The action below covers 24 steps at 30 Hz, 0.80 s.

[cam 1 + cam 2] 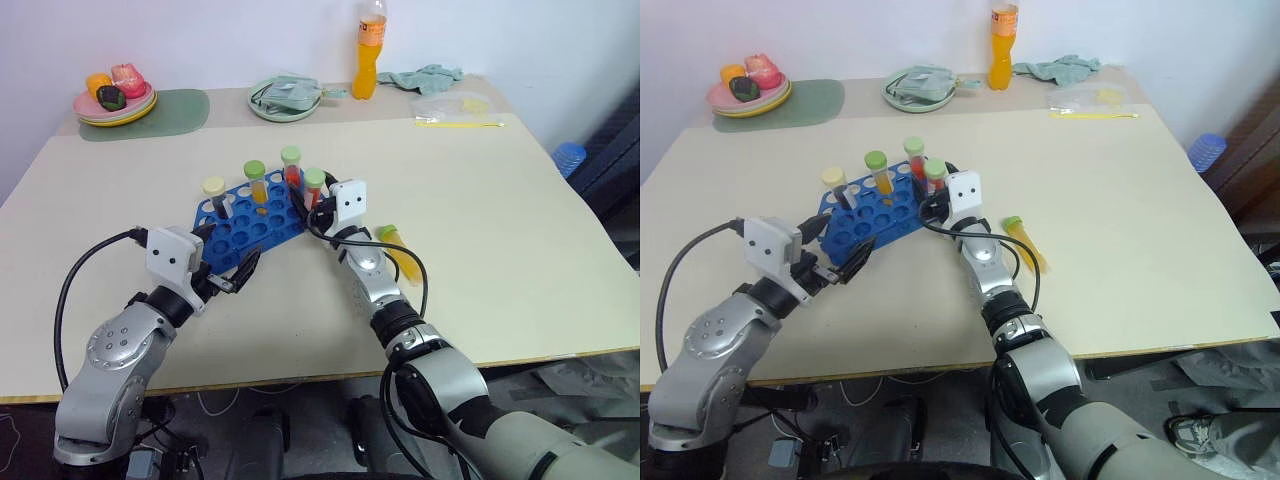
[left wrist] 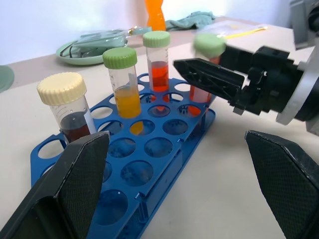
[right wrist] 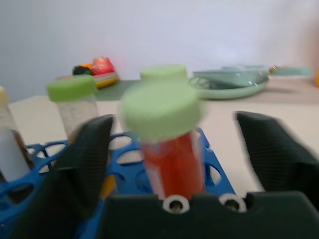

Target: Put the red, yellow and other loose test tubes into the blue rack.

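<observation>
The blue rack (image 1: 262, 226) stands on the table with several capped tubes upright in it: a cream-capped dark one (image 1: 214, 192), a green-capped yellow one (image 1: 256, 180) and two green-capped red ones (image 1: 291, 165). My right gripper (image 1: 309, 205) is open at the rack's right end. Its fingers (image 3: 82, 154) stand on either side of the nearest red tube (image 3: 169, 149) without touching it. One loose yellow-orange tube (image 1: 399, 251) lies flat on the table, just right of my right arm. My left gripper (image 1: 229, 256) is open at the rack's near end, with nothing in it.
Along the table's far edge stand a tall orange bottle (image 1: 368, 48), stacked plates with toy food (image 1: 113, 103) on a green mat (image 1: 165, 112), a green dish (image 1: 285, 100), a crumpled cloth (image 1: 430, 77) and a clear bag (image 1: 455, 108).
</observation>
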### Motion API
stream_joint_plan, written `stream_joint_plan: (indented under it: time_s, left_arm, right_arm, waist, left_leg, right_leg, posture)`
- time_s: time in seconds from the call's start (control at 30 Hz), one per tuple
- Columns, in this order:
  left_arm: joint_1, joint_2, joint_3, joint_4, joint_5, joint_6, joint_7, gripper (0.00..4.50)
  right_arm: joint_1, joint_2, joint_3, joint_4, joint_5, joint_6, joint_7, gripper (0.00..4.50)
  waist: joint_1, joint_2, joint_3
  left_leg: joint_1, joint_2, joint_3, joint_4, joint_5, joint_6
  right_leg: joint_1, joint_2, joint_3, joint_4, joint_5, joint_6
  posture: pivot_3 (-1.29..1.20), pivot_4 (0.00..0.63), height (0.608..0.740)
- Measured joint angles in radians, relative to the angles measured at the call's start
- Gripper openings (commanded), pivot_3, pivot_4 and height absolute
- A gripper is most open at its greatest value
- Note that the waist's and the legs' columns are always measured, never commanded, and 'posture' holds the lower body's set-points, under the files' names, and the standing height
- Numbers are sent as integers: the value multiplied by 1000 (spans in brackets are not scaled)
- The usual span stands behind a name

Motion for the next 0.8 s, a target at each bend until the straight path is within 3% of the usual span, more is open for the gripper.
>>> stream_joint_plan:
  time_s: [0.17, 0.2, 0.3, 0.43, 0.6, 0.8]
  left_arm:
    - [-1, -2, 0, -8, -11, 13, 11, 4500]
    - [4, -6, -2, -21, -13, 14, 14, 4500]
    - [10, -9, -4, -26, -14, 14, 13, 4500]
    - [11, -13, -20, -23, -14, 9, -6, 4500]
    - [11, -13, -68, 35, -5, -33, -54, 4500]
    - [6, -12, -99, 115, 14, -113, -118, 4500]
  right_arm:
    - [56, -54, 13, -249, 8, 163, 57, 4434]
    - [146, -163, 46, -528, 65, 431, 143, 4434]
    - [203, -343, 17, -825, 187, 808, 218, 4434]
    - [195, -553, -21, -1079, 333, 1249, 274, 4434]
    - [107, -767, 37, -1116, 373, 1666, 297, 4434]
    - [-33, -754, 82, -966, 359, 1950, 248, 4434]
  waist:
    - [3, 0, 0]
    - [12, 0, 0]
    - [21, 1, 0]
    - [17, 1, 0]
    - [10, 1, 0]
    - [5, 1, 0]
  left_leg:
    - [0, 0, 0, 0, 0, 0]
    - [-2, -1, -2, 0, 0, 0]
    - [-2, -2, -1, 1, 0, 0]
    - [0, 0, -1, 0, 0, 0]
    - [0, -1, 0, 1, 0, 0]
    - [-1, -1, 0, 0, 0, 0]
  right_leg:
    - [0, 0, 0, 0, 0, 0]
    - [0, -1, -1, -1, 0, 0]
    - [0, -2, -1, -1, 0, 0]
    - [1, 0, -1, 0, -1, -1]
    - [1, 0, -1, -1, -1, -1]
    - [1, 0, -1, -1, -1, -1]
  posture:
    - [0, 150, 740]
    - [0, 150, 740]
    - [0, 150, 740]
    - [0, 150, 740]
    - [0, 150, 740]
    - [0, 150, 740]
